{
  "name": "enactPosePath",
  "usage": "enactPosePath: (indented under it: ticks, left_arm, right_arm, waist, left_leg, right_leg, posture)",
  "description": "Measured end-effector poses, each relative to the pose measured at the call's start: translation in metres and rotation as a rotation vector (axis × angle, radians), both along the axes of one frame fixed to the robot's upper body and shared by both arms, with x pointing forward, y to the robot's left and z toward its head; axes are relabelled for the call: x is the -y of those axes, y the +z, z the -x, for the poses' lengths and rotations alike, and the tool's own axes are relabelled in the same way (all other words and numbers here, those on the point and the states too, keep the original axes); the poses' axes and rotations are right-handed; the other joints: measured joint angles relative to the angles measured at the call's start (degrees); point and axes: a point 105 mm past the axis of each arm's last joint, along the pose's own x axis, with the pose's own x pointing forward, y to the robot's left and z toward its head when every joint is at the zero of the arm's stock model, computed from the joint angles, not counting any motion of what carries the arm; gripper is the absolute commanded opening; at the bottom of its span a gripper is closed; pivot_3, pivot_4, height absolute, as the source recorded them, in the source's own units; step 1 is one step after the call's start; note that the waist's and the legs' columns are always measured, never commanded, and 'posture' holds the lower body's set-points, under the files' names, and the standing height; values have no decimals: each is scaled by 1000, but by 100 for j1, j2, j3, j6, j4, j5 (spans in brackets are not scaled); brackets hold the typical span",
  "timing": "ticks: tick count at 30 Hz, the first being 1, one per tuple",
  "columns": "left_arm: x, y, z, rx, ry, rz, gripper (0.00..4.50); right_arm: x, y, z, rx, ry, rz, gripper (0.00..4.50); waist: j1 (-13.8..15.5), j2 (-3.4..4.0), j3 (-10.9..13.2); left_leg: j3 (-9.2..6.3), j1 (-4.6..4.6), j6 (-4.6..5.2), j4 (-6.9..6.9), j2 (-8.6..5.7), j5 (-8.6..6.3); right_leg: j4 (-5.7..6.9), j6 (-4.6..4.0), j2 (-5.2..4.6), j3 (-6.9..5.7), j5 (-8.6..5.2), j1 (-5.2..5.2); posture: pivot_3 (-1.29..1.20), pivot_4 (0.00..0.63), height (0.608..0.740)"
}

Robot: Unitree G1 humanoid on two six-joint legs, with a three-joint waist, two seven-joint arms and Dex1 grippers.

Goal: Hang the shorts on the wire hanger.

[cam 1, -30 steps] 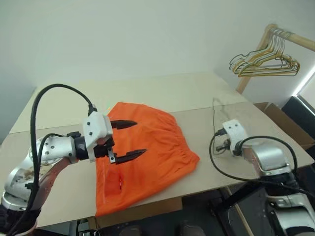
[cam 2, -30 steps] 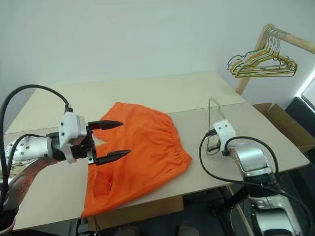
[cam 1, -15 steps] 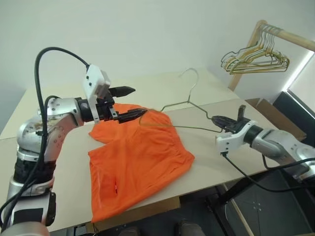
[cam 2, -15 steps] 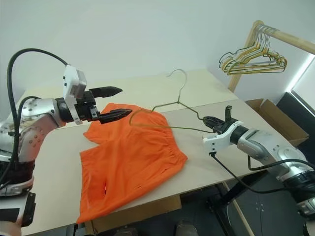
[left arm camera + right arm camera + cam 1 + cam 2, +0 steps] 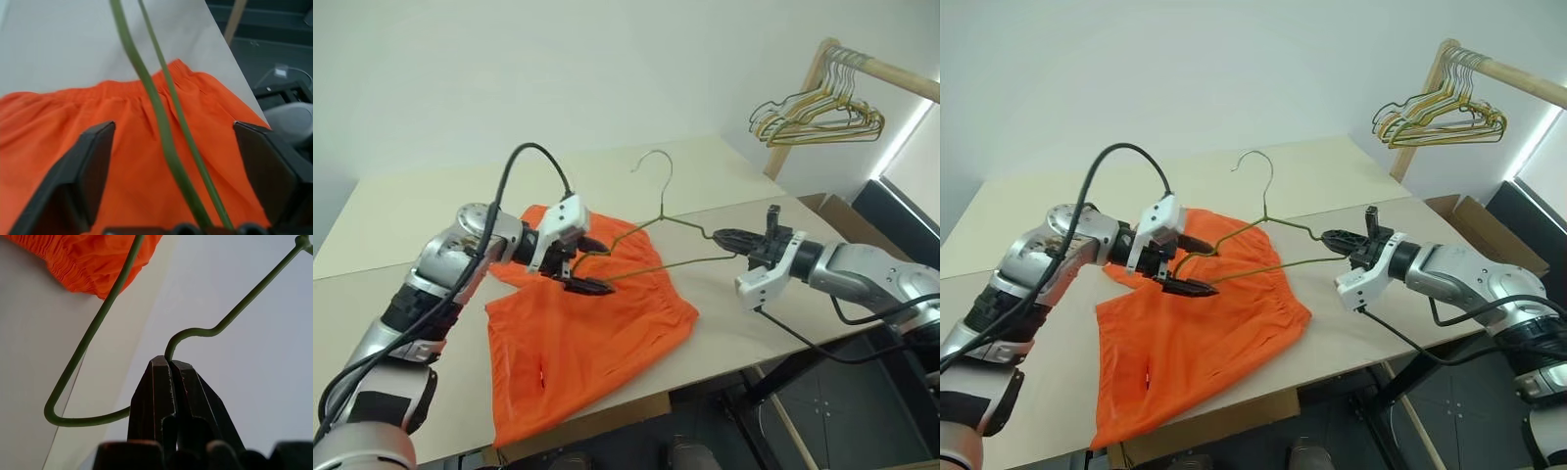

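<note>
cardboard box [image 5: 847, 217] sits open on the floor past the right end of the table, and what it holds cannot be made out. bright orange fabric shorts [image 5: 597, 333] with a gathered elastic waistband lie flat and a little rumpled on the pale beige tabletop [image 5: 421, 211], the waistband toward the right and one leg reaching the near edge. thin greenish-bronze wire hanger [image 5: 651, 220], triangular with a curved hook at the top, is held up in the air above the shorts, hook pointing up and toward the far side. right gripper [image 5: 729, 236] has its two black fingers pressed together on the right-hand corner of the hanger (the right wrist view shows the wire bend pinched at the fingertips). left gripper [image 5: 589, 266] comes in from the left over the far part of the shorts, its black fingers spread wide; the two wire runs of the hanger's left end pass between them, and in the left wrist view neither finger touches the wire. whether its lower finger rests on the fabric cannot be told. the tabletop is smooth and matte, made of two boards with a seam running left to right. behind it stands a plain white wall. at the far right a slanted wooden rail [image 5: 881, 69] carries a bunch of gold and green wire hangers [image 5: 818, 110].
</note>
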Motion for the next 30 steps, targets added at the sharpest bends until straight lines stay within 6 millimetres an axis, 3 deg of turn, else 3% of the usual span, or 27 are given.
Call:
enactPosePath:
  ticks: [5,10,14,17,24,28,30]
  left_arm:
    - [0,-7,-1,8,0,-47,1681]
    - [1,-8,-7,16,41,-37,100]
    - [-2,-7,-12,35,73,-38,10]
    - [-1,-7,-15,53,94,-39,10]
    - [-8,-3,-21,77,155,-25,10]
    - [-22,-8,-21,126,160,-59,10]
    - [-30,-12,-18,183,129,-101,10]
  right_arm:
    - [2,10,-3,39,-4,11,0]
    - [1,8,-2,32,9,27,0]
    - [0,8,-1,33,19,34,0]
    - [1,9,0,29,20,31,738]
    - [-3,6,23,-126,90,15,3145]
    - [-4,9,32,-294,54,-104,4488]
    - [-6,14,28,-455,-39,-245,4488]
  waist:
    - [-1,0,0]
    - [1,0,0]
    - [1,0,0]
    - [4,0,0]
    - [12,0,0]
    - [6,0,0]
    - [-7,0,0]
  left_leg:
    - [-1,1,1,2,0,0]
    - [-2,0,2,3,0,-1]
    - [-2,0,4,3,-1,-2]
    - [-2,0,4,4,0,-2]
    - [-4,0,9,5,-1,-4]
    - [-5,5,9,6,3,-4]
    - [-4,5,10,10,6,-5]
  right_leg:
    - [3,0,-1,3,0,1]
    - [3,-11,-1,3,7,0]
    - [3,-12,-2,4,7,0]
    - [5,-12,-2,3,8,0]
    - [3,-13,-4,2,9,3]
    - [7,-15,-2,4,9,5]
    - [13,-20,-3,9,12,2]
  posture:
    - [-90,0,740]
    - [-87,0,740]
    - [-87,0,740]
    - [-86,0,740]
    - [-78,0,740]
    - [-61,0,740]
    - [-56,0,740]
